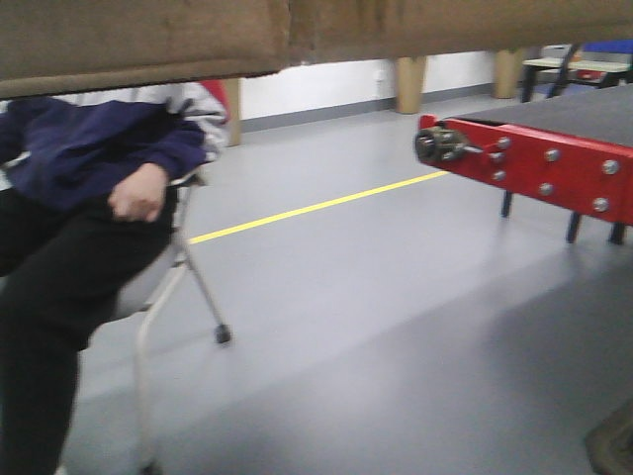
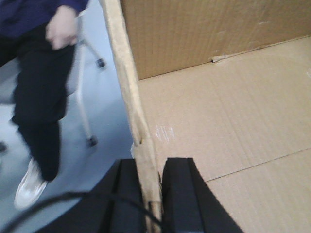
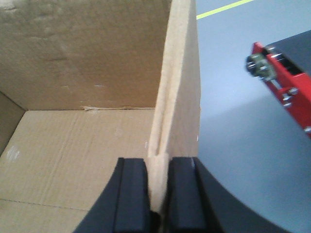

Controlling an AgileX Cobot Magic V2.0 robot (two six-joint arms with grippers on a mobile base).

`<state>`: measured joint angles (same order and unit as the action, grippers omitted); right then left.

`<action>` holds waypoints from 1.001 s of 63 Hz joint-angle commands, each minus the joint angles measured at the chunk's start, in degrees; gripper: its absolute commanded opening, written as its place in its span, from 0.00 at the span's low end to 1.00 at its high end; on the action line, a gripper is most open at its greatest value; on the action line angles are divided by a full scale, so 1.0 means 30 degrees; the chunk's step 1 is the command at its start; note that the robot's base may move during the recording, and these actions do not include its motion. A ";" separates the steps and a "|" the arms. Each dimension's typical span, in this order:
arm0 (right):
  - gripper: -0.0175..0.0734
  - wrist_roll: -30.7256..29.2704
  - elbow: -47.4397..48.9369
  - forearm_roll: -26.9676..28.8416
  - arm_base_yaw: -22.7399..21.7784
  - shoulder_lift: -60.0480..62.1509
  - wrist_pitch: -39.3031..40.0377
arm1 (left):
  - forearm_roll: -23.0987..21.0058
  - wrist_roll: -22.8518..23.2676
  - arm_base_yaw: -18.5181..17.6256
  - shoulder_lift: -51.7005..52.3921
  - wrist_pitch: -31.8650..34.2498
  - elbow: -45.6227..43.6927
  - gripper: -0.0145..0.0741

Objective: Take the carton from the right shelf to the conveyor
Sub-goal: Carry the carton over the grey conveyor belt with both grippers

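The carton point(image 1: 148, 40) is a plain brown cardboard box held up in the air; its underside fills the top of the front view. My left gripper point(image 2: 149, 167) is shut on the carton's left wall point(image 2: 129, 82), with the open inside point(image 2: 228, 111) to its right. My right gripper point(image 3: 158, 167) is shut on the carton's right wall point(image 3: 180, 82), with the inside point(image 3: 73, 141) to its left. The conveyor point(image 1: 564, 124) with its dark belt and red end stands ahead at the right; it also shows in the right wrist view point(image 3: 286, 92). The right shelf is out of view.
A seated person point(image 1: 79, 208) in dark clothes on a metal-legged chair point(image 1: 163, 307) is close at the left, also in the left wrist view point(image 2: 39, 87). A yellow floor line point(image 1: 316, 206) crosses the grey floor. Tables and cardboard posts stand at the back.
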<state>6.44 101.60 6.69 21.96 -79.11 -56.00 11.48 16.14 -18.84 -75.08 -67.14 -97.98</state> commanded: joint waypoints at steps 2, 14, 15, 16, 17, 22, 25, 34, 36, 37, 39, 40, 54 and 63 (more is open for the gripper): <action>0.12 -0.0306 0.0103 -0.0770 -0.0200 0.0269 0.1262 | 0.0812 -0.0164 0.0029 0.0277 -0.0099 -0.0070 0.15; 0.12 -0.0306 0.0103 -0.0725 -0.0200 0.0274 0.1262 | 0.1843 -0.0164 0.0029 0.0277 -0.0099 -0.0070 0.15; 0.12 -0.0306 0.0103 -0.0725 -0.0200 0.0274 0.1262 | 0.1895 -0.0164 0.0029 0.0277 -0.0099 -0.0070 0.15; 0.12 -0.0306 0.0103 -0.0725 -0.0200 0.0274 0.1262 | 0.1929 -0.0164 0.0029 0.0277 -0.0099 -0.0070 0.15; 0.12 -0.0306 0.0103 -0.0725 -0.0200 0.0274 0.1262 | 0.1974 -0.0164 0.0029 0.0277 -0.0099 -0.0070 0.15; 0.12 -0.0306 0.0103 -0.0724 -0.0200 0.0274 0.1296 | 0.2005 -0.0164 0.0029 0.0277 -0.0099 -0.0070 0.15; 0.12 -0.0306 0.0103 -0.0724 -0.0200 0.0274 0.1296 | 0.2046 -0.0164 0.0029 0.0277 -0.0099 -0.0070 0.15; 0.12 -0.0306 0.0103 -0.0724 -0.0200 0.0274 0.1296 | 0.2087 -0.0164 0.0029 0.0277 -0.0099 -0.0070 0.15; 0.12 -0.0306 0.0103 -0.0724 -0.0200 0.0274 0.1296 | 0.2087 -0.0164 0.0029 0.0277 -0.0099 -0.0070 0.15; 0.12 -0.0306 0.0103 -0.0724 -0.0200 0.0274 0.1296 | 0.2087 -0.0164 0.0029 0.0277 -0.0099 -0.0070 0.15; 0.12 -0.0306 0.0103 -0.0724 -0.0200 0.0274 0.1296 | 0.2087 -0.0164 0.0029 0.0277 -0.0099 -0.0070 0.15; 0.12 -0.0306 0.0103 -0.0724 -0.0200 0.0274 0.1296 | 0.2087 -0.0164 0.0029 0.0277 -0.0099 -0.0070 0.15; 0.12 -0.0306 0.0103 -0.0724 -0.0200 0.0274 0.1296 | 0.2435 -0.0164 0.0064 0.0277 -0.0053 -0.0070 0.15; 0.12 -0.0306 0.0103 -0.0724 -0.0200 0.0274 0.1296 | 0.3203 -0.0164 0.0064 0.0277 0.0431 -0.0070 0.15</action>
<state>6.06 101.51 7.26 22.04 -79.15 -54.81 15.17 16.24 -18.96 -75.08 -65.93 -97.98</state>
